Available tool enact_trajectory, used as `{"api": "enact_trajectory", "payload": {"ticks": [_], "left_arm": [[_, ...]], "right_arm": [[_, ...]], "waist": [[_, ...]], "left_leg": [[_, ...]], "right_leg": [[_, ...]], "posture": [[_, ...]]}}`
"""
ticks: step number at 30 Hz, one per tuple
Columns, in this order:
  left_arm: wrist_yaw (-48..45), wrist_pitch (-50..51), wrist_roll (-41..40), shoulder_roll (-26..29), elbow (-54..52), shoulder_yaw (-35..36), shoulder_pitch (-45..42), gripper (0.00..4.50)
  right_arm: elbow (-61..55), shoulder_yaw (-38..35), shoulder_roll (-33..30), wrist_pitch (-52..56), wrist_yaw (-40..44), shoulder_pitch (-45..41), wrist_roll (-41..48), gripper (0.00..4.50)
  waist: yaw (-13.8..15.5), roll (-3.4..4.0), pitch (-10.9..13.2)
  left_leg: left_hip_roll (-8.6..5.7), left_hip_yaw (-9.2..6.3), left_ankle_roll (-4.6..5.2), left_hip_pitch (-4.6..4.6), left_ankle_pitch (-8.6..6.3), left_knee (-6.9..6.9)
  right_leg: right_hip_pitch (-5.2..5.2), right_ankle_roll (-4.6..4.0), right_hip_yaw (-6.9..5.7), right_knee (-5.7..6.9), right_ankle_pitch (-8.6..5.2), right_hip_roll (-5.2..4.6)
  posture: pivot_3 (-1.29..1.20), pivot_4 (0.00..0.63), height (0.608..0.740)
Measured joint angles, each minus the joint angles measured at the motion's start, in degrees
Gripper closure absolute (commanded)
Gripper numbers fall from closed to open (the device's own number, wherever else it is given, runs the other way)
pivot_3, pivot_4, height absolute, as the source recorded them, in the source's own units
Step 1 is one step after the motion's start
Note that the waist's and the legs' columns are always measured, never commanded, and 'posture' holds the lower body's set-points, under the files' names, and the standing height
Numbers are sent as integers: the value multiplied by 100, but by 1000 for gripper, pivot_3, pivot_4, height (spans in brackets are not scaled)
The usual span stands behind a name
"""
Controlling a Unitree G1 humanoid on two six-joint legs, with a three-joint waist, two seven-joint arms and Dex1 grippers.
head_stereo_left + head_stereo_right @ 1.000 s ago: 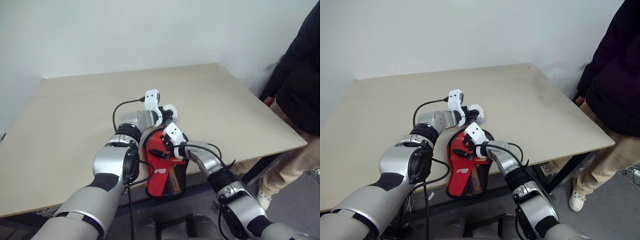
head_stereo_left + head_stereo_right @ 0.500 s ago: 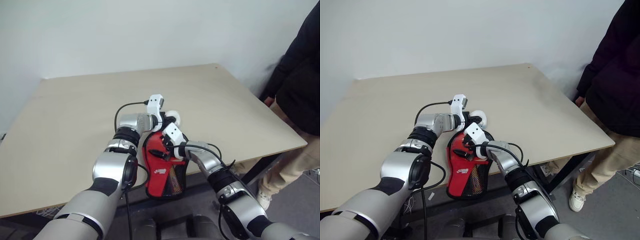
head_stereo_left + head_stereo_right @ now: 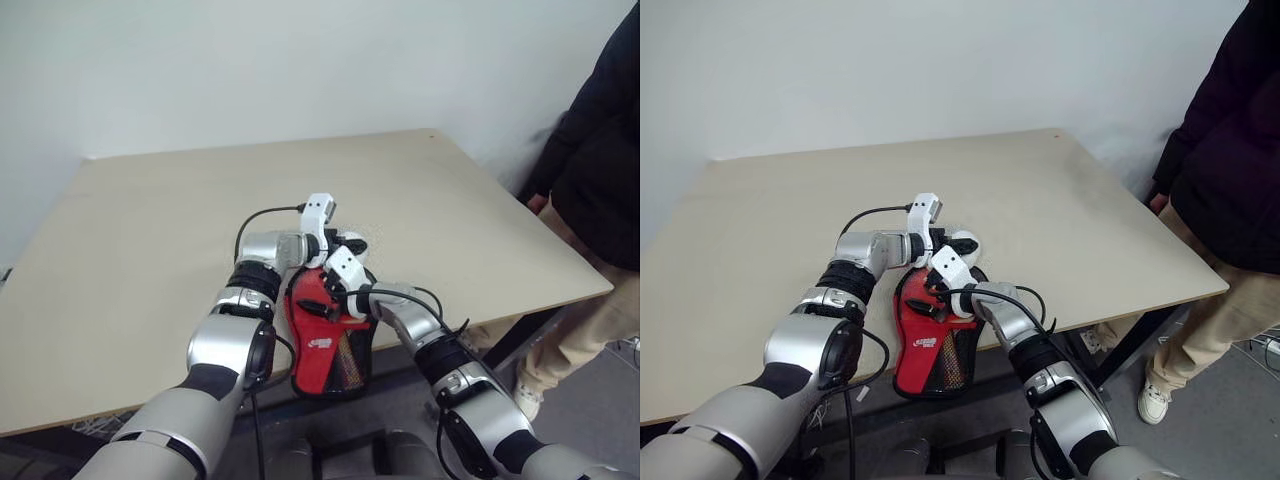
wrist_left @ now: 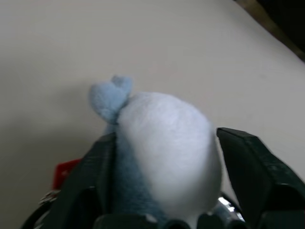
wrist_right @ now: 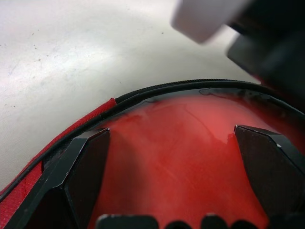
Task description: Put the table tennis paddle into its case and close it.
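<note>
Clear window of the case [image 5: 181, 157] shows the paddle. Case lies beneath the wide-open right gripper [image 5: 176, 176], long axis running from tabletop [image 3: 150, 220] edge inward, near end overhanging. Left gripper [image 4: 162, 191] stands open around the pale plush charm [image 4: 167, 157].

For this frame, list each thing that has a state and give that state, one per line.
Case: on the table's near edge, partly overhanging it, red side up; whether it is zipped cannot be told.
Charm: between the left fingers, which stand apart.
Left gripper: open around the charm.
Right gripper: open, fingers spread over the case's clear window.
Table: bearing the case.
Person: standing at the table's right side.
</note>
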Motion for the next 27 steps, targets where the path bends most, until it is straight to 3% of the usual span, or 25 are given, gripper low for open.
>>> {"api": "enact_trajectory", "payload": {"ticks": [1, 15, 27], "left_arm": [[0, -3, 2, 1, -17, -8, 10, 41], [-88, 205, -53, 254, -346, 20, 54, 41], [-378, 1770, -809, 1130, -2417, 155, -119, 41]], "right_arm": [[15, 0, 9, 0, -1, -9, -3, 0], [58, 12, 62, -1, -1, -32, -50, 0], [105, 36, 71, -4, 0, -41, -60, 0]], "waist": [[0, 0, 0], [-33, 4, -5], [-111, 5, -4]], "left_leg": [[0, 0, 0, 0, 0, 0], [1, -2, 10, 0, 6, -1], [2, -13, 10, 2, 5, -2]], "right_leg": [[0, 0, 0, 0, 0, 0], [-6, 0, 8, 3, 0, 2], [-9, 1, 22, 5, 1, 4]], "posture": [[0, 0, 740], [0, 0, 740], [0, 0, 740]]}}
